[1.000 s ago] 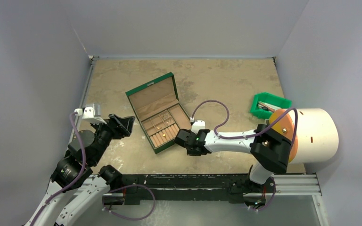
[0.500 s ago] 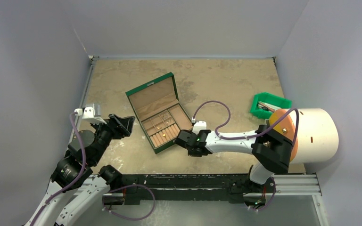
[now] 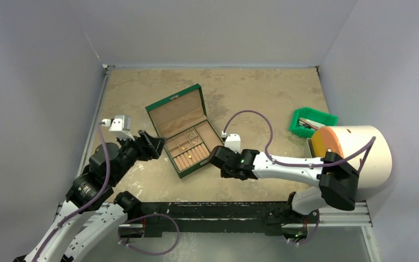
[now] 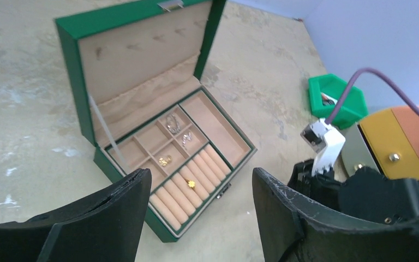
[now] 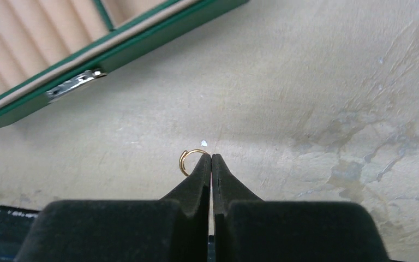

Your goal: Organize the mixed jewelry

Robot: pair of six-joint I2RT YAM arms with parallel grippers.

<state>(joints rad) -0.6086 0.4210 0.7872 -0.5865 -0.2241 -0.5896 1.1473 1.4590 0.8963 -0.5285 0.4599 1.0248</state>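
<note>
The green box [image 3: 175, 100] lies open mid-table, its tan compartments facing up. In the left wrist view its rim [image 4: 158, 229] is near; small silver pieces [image 4: 173, 124] and a gold piece [image 4: 165, 161] sit in compartments, and a gold ring [image 4: 191, 184] sits in the roll slots. My right gripper [image 5: 211, 157] is shut, with a thin gold hoop [image 5: 187, 161] pinched at its tips just above the table, in front of the box's clasp [image 5: 74, 86]. From above it [image 3: 216, 158] sits at the box's right front corner. My left gripper [image 4: 202, 180] [image 3: 151, 144] is open and empty, left of the box.
A small green bin [image 3: 312, 121] with metal parts stands at the right edge, also in the left wrist view [image 4: 335, 98]. A big white cylinder with an orange face [image 3: 360, 155] stands at the front right. Grey walls close in the table on three sides.
My left arm has moved forward and right, closer to the box. My right arm's elbow has swung out to the right; its gripper stays by the box's front corner.
</note>
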